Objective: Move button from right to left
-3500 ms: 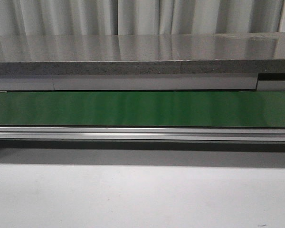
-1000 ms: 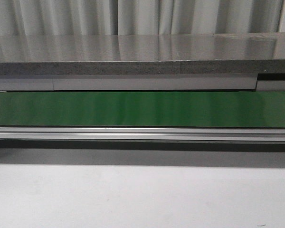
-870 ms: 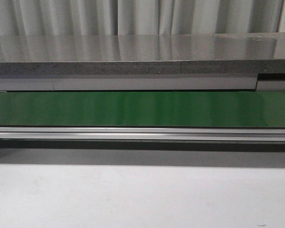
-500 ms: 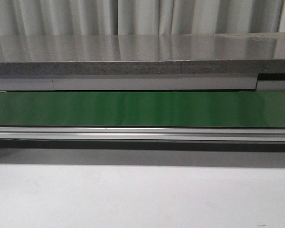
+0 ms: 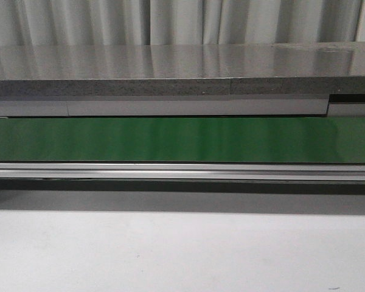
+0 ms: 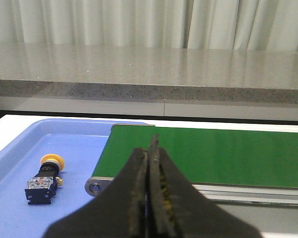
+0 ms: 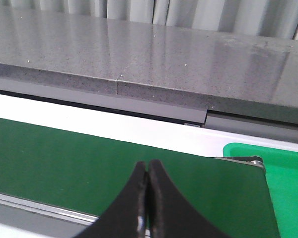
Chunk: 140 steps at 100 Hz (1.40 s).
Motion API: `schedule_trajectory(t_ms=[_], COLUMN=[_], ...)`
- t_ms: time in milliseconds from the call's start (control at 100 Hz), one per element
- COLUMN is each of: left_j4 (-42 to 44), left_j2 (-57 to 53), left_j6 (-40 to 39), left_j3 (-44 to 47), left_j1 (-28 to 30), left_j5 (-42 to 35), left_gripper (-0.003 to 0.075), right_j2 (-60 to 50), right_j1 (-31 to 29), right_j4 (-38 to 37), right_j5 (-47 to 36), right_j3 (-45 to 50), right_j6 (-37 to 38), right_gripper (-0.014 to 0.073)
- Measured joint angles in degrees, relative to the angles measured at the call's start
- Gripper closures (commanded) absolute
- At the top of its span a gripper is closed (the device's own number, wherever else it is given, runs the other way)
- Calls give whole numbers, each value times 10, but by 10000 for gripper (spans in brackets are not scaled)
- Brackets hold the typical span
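Belt (image 5: 170,140): green, bare across the front view.
Tray (image 6: 20,148): blue, at the belt's end.
Button (image 6: 45,177): lying in the tray, untouched.
Left gripper (image 6: 149,198): clenched, empty.
Right gripper (image 7: 148,198): clenched, empty.
Risk: closed fingers would likely knock a button aside.

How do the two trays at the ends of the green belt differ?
The blue tray, seen from the left wrist, is pale blue; the green tray, seen from the right wrist, is bright green. The blue tray holds a button lying on its side; the visible part of the green tray shows nothing. Both butt against an end of the belt.
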Motion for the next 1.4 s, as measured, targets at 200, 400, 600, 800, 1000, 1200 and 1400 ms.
schedule_trajectory(t_ms=[200, 400, 600, 800, 1000, 1200, 1400], left_j4=[0, 0, 0, 0, 0, 0, 0], left_j2=[0, 0, 0, 0, 0, 0, 0], left_j6=[0, 0, 0, 0, 0, 0, 0], left_j3=[0, 0, 0, 0, 0, 0, 0], left_j1=[0, 0, 0, 0, 0, 0, 0], left_j5=[0, 0, 0, 0, 0, 0, 0], left_gripper=[740, 741, 740, 740, 740, 740, 741], right_j2=[-35, -114, -204, -212, -212, -212, -212], right_j1=[-41, -71, -100, -106, -106, -106, -106], right_j4=[-34, -144, -170, -176, -178, -178, -178], right_j5=[-94, -143, -85, -31, -14, -10, -10], right_j3=[74, 162, 197, 197, 197, 197, 197], right_j6=[28, 147, 194, 199, 199, 199, 199], right_gripper=[661, 661, 661, 661, 661, 661, 661])
